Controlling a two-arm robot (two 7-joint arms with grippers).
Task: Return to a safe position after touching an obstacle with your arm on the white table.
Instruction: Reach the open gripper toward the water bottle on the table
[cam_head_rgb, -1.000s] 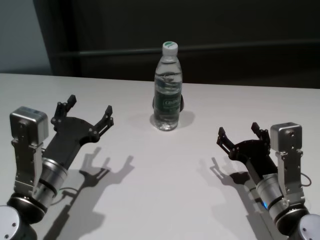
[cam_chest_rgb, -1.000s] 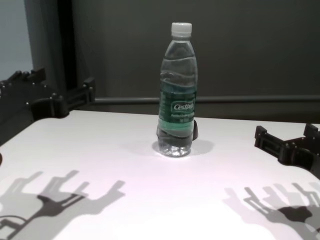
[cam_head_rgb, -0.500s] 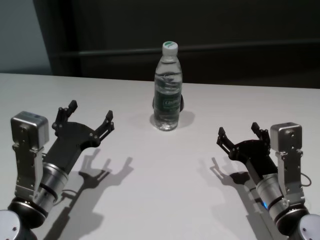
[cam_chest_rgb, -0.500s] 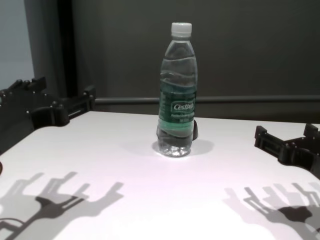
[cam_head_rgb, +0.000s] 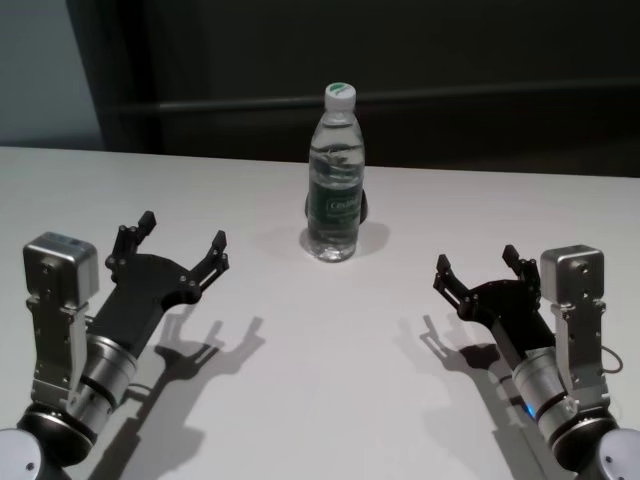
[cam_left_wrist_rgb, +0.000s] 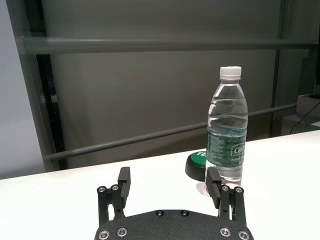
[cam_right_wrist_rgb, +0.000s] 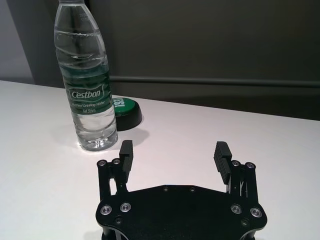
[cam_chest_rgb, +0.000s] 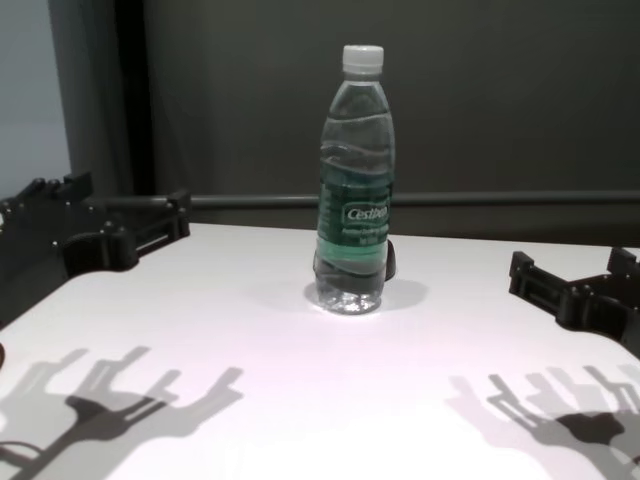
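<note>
Judging the retreat as nearly complete: your left pincer (cam_head_rgb: 172, 252) hovers over the white worktop (cam_head_rgb: 330, 380), jaws spread wide and empty, with the water bottle (cam_head_rgb: 336, 172) well ahead of it and off to its right, no contact. The bottle stands upright; a black-and-green puck (cam_left_wrist_rgb: 196, 165) sits just behind its base. Your right pincer (cam_head_rgb: 482, 269) is parked low on the opposite side, likewise wide and empty, the bottle ahead to its left. What remains, by my read: drawing the left arm fully home.
</note>
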